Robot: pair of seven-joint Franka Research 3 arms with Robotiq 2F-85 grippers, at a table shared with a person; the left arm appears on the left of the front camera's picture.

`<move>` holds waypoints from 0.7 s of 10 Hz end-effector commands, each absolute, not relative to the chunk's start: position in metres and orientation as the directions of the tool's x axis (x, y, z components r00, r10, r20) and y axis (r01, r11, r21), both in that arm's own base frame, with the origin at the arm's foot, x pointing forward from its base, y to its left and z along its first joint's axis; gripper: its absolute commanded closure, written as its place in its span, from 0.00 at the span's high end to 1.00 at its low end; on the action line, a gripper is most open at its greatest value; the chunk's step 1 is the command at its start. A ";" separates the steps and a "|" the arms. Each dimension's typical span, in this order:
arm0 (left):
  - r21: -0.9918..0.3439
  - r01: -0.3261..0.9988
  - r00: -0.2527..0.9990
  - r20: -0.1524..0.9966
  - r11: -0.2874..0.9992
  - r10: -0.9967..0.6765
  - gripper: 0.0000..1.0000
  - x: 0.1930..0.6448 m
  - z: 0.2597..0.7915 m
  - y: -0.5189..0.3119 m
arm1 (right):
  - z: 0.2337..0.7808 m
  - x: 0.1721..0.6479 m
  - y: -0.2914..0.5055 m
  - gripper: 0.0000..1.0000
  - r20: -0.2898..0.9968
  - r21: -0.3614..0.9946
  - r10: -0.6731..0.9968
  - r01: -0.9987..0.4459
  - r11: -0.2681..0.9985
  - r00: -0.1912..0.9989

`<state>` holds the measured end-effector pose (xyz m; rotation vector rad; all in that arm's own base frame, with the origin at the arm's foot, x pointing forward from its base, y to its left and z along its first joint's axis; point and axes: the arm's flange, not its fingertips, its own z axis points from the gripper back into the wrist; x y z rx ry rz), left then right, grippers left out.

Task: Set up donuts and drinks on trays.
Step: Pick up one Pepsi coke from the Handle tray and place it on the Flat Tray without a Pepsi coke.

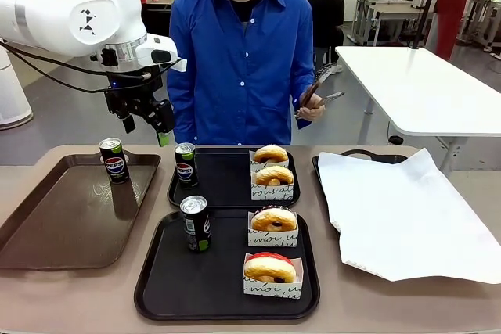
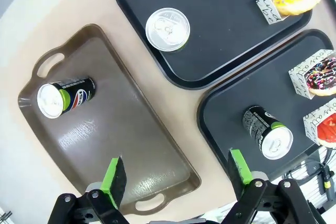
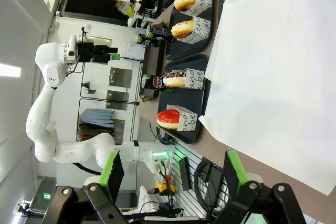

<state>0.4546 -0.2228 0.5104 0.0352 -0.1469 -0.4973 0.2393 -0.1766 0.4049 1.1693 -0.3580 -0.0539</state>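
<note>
On the left of the worktop (image 1: 47, 310) lies a long brown tray (image 1: 55, 224), and a Pepsi can (image 1: 114, 159) stands upright near the middle of its far end. Above that tray hangs the left end effector (image 1: 145, 123), held clear of the can, its green-padded fingers spread apart with nothing between them; the left wrist view, looking straight down, confirms the wide gap.

Next to the right come two black trays, one behind the other. The far black tray (image 1: 223, 185) carries a second Pepsi can (image 1: 185, 164) on its left edge and, on its right side, two boxed donuts (image 1: 272, 171) with pale icing, one just behind the other. The near black tray (image 1: 188, 287) holds a black-and-green can (image 1: 195, 223) at its far left corner, a boxed donut (image 1: 274, 224) at its far right (chocolate with sprinkles, as the left wrist view shows) and a red-iced boxed donut (image 1: 271, 273) in front of that.

A person in a blue shirt (image 1: 239, 60) stands behind the far tray, a hand (image 1: 311, 107) raised beside the waist.

Farther right, a large white paper sheet (image 1: 399, 217) covers most of another dark tray (image 1: 352, 158). The right end effector (image 3: 173, 174) shows in its own wrist view, fingers spread and holding nothing, above the paper's edge.
</note>
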 end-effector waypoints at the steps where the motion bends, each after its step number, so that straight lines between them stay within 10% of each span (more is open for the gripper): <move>1: 0.069 0.473 0.869 0.131 0.878 -0.478 1.00 0.455 0.510 -0.223 | 0.405 0.239 -0.176 1.00 0.263 0.907 -0.227 -0.160 0.389 0.938; 7: -0.106 0.166 0.970 0.196 0.980 -0.143 1.00 0.369 0.548 -0.045 | 0.405 0.239 -0.176 1.00 0.263 0.907 -0.227 -0.160 0.389 0.938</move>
